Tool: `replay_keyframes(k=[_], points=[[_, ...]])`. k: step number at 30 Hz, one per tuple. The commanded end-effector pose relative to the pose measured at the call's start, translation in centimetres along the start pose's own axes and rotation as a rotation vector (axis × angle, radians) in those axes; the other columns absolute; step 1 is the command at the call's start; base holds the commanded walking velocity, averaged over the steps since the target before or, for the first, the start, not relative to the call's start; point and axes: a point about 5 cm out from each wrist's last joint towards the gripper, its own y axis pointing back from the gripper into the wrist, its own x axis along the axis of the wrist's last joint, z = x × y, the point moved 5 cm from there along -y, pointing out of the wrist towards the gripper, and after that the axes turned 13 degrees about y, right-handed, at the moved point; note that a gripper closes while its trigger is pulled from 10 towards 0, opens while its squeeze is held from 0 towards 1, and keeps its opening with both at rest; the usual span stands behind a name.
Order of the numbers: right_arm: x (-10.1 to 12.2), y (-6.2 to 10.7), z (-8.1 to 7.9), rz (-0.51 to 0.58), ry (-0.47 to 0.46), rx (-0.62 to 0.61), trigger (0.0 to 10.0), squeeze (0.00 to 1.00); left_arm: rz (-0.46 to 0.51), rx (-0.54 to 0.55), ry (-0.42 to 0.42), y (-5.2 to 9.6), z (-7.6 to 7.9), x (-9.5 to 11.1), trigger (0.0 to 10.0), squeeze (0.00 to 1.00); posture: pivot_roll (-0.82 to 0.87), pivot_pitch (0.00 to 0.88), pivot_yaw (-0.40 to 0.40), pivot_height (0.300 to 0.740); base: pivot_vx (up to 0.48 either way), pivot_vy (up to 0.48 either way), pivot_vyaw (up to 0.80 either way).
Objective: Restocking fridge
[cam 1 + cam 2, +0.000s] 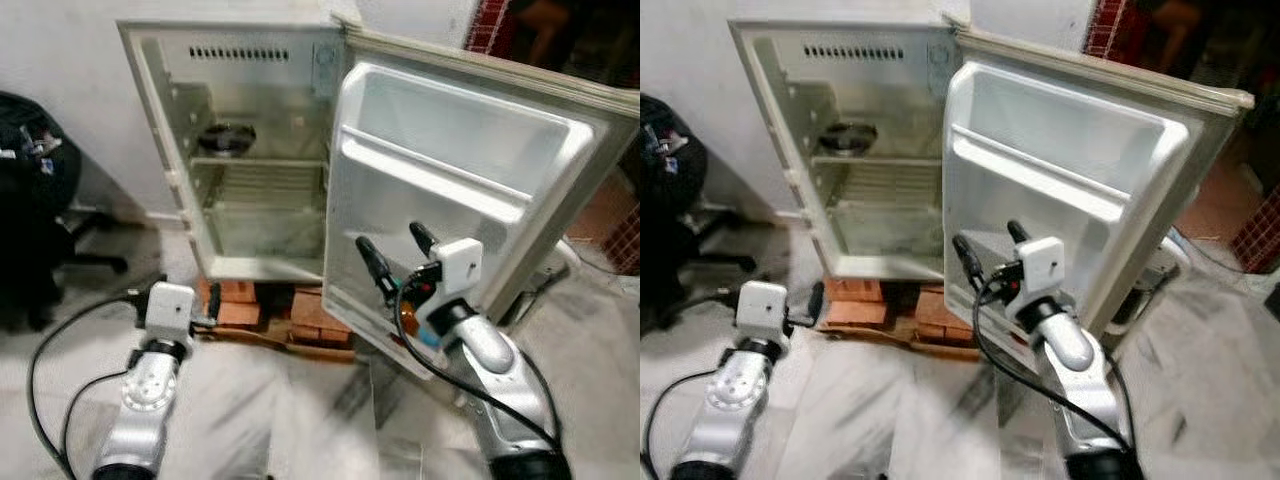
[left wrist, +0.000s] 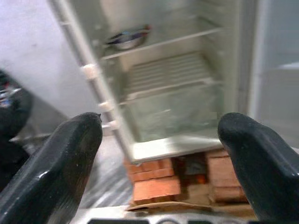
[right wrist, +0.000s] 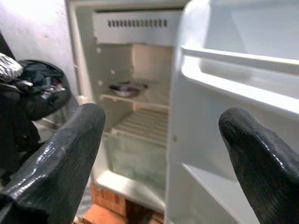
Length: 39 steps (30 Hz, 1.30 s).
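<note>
I have the small white fridge [image 1: 250, 150] ahead at twelve o'clock, standing on a stack of red bricks [image 1: 240, 300] with a strip of brown cardboard [image 1: 270, 335] under them. Its white door [image 1: 450, 190] is swung wide open toward one o'clock, inner shelves facing me. On the upper wire shelf [image 1: 255, 160] I see a round metal bowl [image 1: 228, 135]; the lower shelves look bare. My right gripper [image 1: 395, 255] is raised at about one o'clock, close in front of the lower part of the door, its two black fingers [image 3: 60, 154] spread apart and holding nothing; I cannot tell whether it touches the door. My left gripper [image 2: 159, 140] sits low at ten o'clock, just short of the bricks, fingers likewise apart and empty, pointing at the fridge's bottom edge. A dark office chair [image 1: 35, 200] piled with black bags stands at nine o'clock against the pale wall [image 1: 60, 50]. The floor [image 1: 300, 420] is grey and streaked.
</note>
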Motion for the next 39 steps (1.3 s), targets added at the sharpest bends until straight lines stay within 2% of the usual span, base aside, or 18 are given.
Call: replay_keyframes(k=[1, 6, 13, 17, 19, 22, 23, 24, 27, 31, 33, 39], points=[[0.1, -0.1, 0.2, 0.005, -0.005, -0.021, 10.0, 0.00, 0.004, -0.008, -0.014, -0.1, -0.1, 0.3, 10.0, 0.00, 0.00, 0.000, 0.013, 0.740, 0.000, -0.472, 0.00], [-0.6, -0.1, -0.1, -0.022, -0.008, -0.006, 10.0, 0.00, -0.018, 0.019, -0.042, -0.3, -0.5, -0.1, 10.0, 0.00, 0.00, 0.000, 0.012, 0.740, 0.000, -0.469, 0.00], [-0.9, 0.3, -1.3, -0.019, -0.048, 0.082, 10.0, 0.00, -0.024, 0.004, -0.038, -0.2, 0.0, -0.3, 10.0, 0.00, 0.00, 0.000, 0.006, 0.740, 0.000, -0.441, 0.00], [-1.2, 0.6, -2.4, -0.024, -0.076, 0.153, 10.0, 0.00, -0.025, 0.001, -0.039, -0.1, 0.2, -0.4, 10.0, 0.00, 0.00, 0.000, 0.004, 0.740, 0.000, -0.435, 0.00], [-1.7, 1.2, -3.8, -0.043, -0.096, 0.272, 10.0, 0.00, -0.027, 0.004, -0.040, -0.1, 0.2, -0.5, 10.0, 0.00, 0.00, 0.000, 0.003, 0.740, 0.000, -0.435, 0.00], [-2.1, 1.5, -4.0, -0.059, -0.081, 0.306, 10.0, 0.00, -0.029, 0.005, -0.042, -0.1, 0.2, -0.5, 10.0, 0.00, 0.00, 0.000, 0.000, 0.740, 0.000, -0.435, 0.00], [-2.2, 1.5, -3.9, -0.062, -0.070, 0.305, 10.0, 0.00, -0.029, 0.005, -0.043, -0.1, 0.2, -0.5, 10.0, 0.00, 0.00, 0.000, 0.000, 0.740, 0.000, -0.435, 0.00], [-2.5, 1.1, -2.5, -0.072, -0.044, 0.223, 10.0, 0.00, -0.030, 0.006, -0.045, -0.1, 0.2, -0.5, 10.0, 0.00, 0.00, 0.000, -0.002, 0.740, 0.000, -0.435, 0.00], [-2.2, 0.4, -0.9, -0.050, -0.004, 0.135, 10.0, 0.00, -0.029, 0.011, -0.046, -0.2, 0.0, -0.5, 10.0, 0.00, 0.00, 0.000, -0.001, 0.740, 0.000, -0.434, 0.25], [-2.1, 0.2, -0.4, -0.045, 0.028, 0.106, 10.0, 0.00, -0.017, 0.011, -0.026, -0.2, 0.1, -0.3, 10.0, 0.00, 0.01, 0.000, -0.001, 0.740, 0.129, -0.411, 0.75], [-2.1, -0.6, 0.6, -0.044, 0.027, 0.035, 10.0, 0.00, -0.005, 0.004, 0.004, -0.1, 0.6, -0.2, 10.0, 0.00, 0.01, 0.000, -0.002, 0.740, 0.000, 0.000, 0.74], [-1.7, -1.9, 1.4, -0.027, 0.040, -0.025, 10.0, 0.00, -0.014, 0.030, -0.006, 0.2, 0.3, -0.5, 10.0, 0.00, 0.03, 0.000, -0.012, 0.740, 0.000, 0.000, 0.72]])
